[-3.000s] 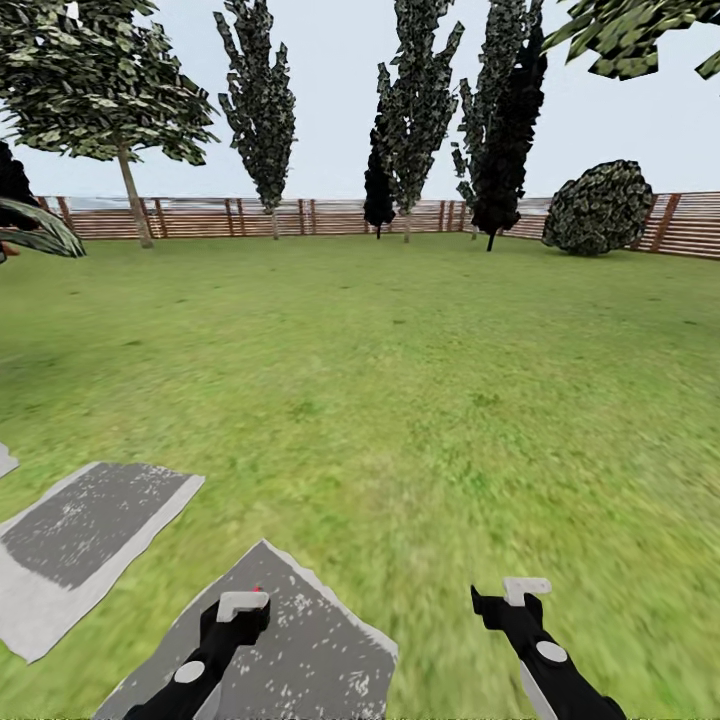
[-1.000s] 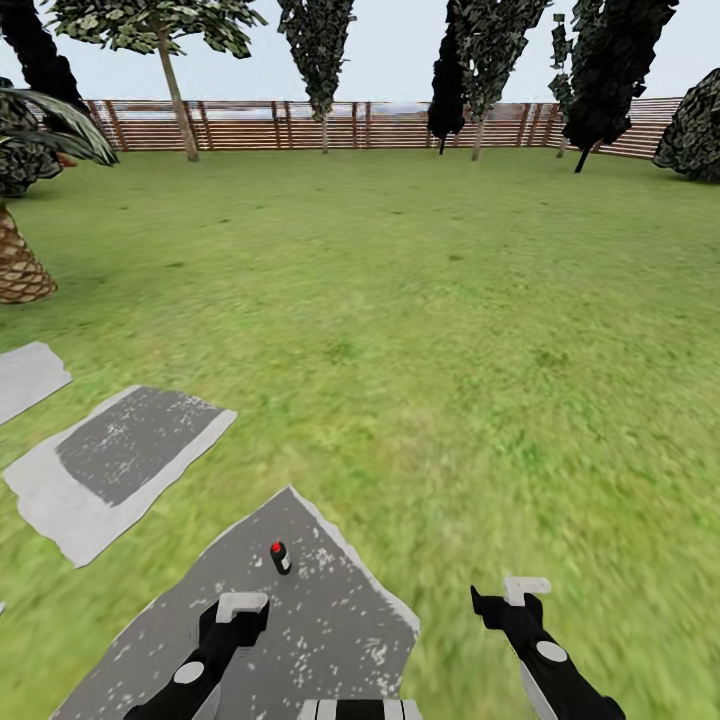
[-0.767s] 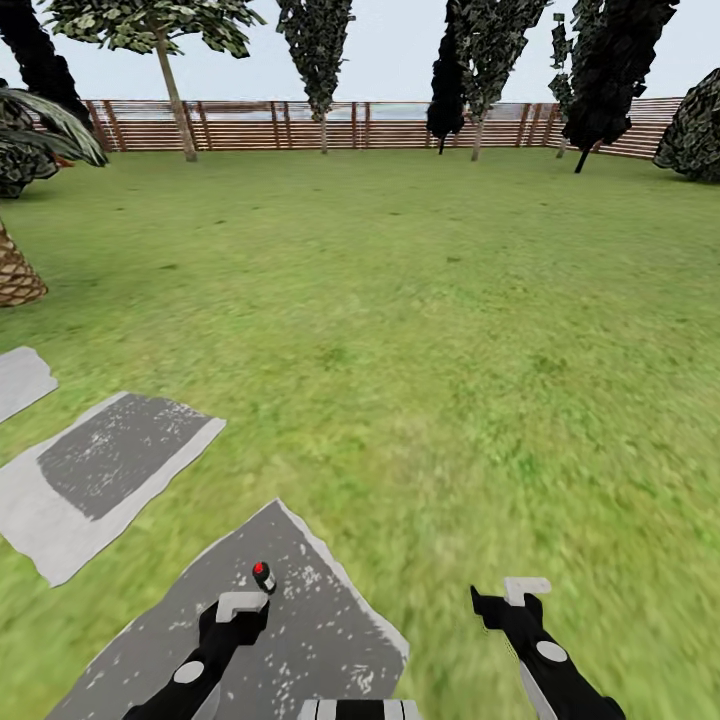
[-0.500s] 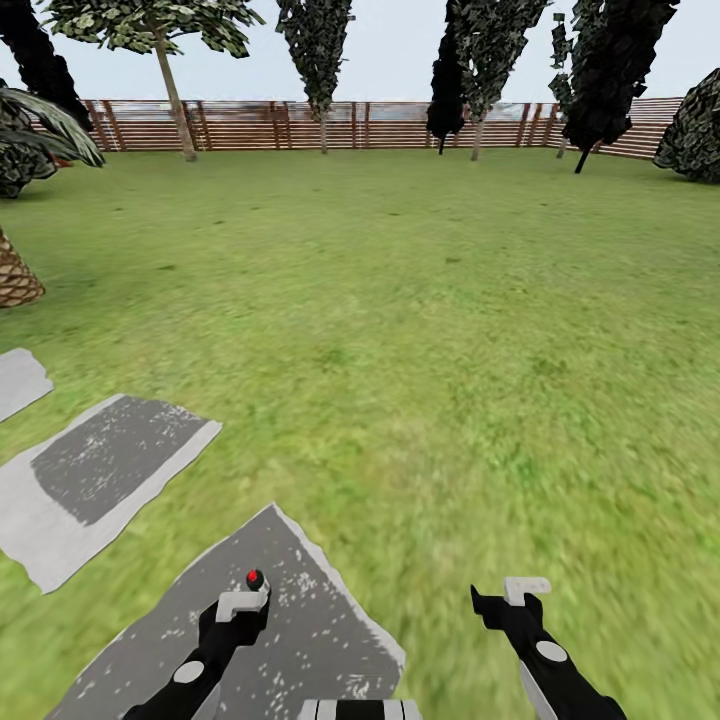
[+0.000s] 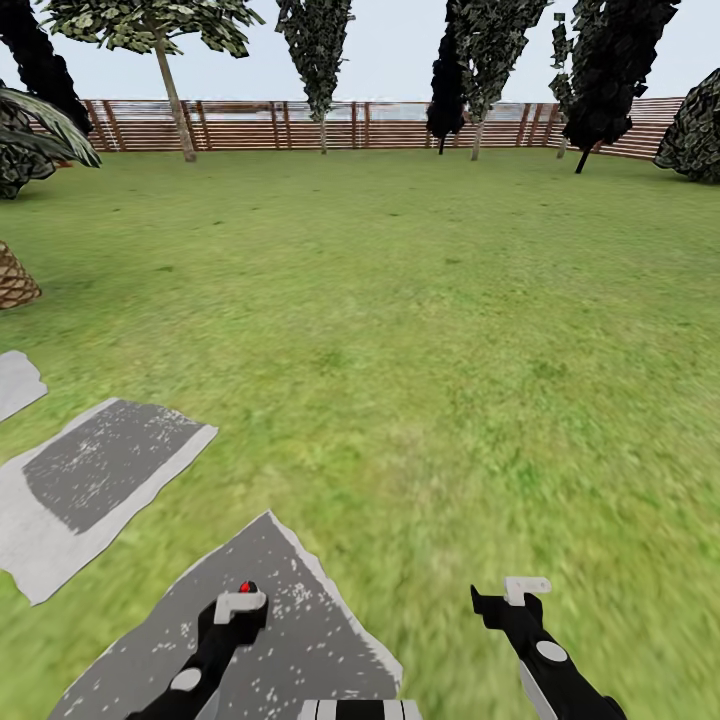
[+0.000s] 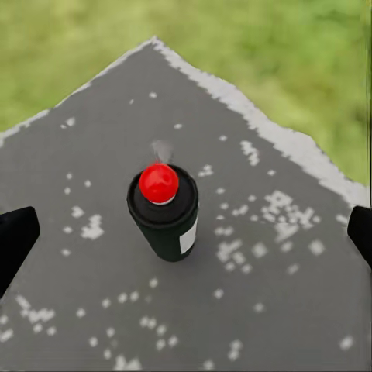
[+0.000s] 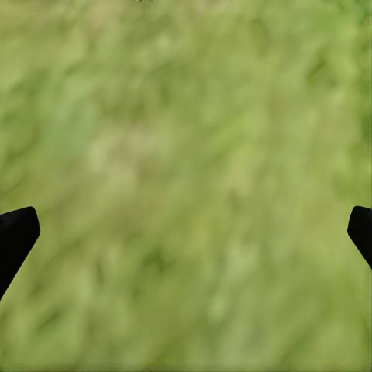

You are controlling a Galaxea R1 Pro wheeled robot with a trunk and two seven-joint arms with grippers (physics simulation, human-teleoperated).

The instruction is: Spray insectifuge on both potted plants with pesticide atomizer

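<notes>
The pesticide atomizer, a small dark bottle with a red tip, stands upright on a grey stepping stone. In the head view only its red tip peeks over my left gripper. My left gripper is open, with its two fingertips far apart on either side of the bottle and not touching it. My right gripper hangs open over bare grass with nothing between its fingers, as the right wrist view also shows. The potted plants are out of view.
The garden lawn stretches ahead to a brown slatted fence with tall trees. A second stepping stone and a third lie to the left. A palm trunk stands far left, a dark bush far right.
The whole view has shifted: the stone and the atomizer have drawn closer, and the bottle now sits right behind my left gripper, mostly hidden in the head view. Both grippers stay open.
</notes>
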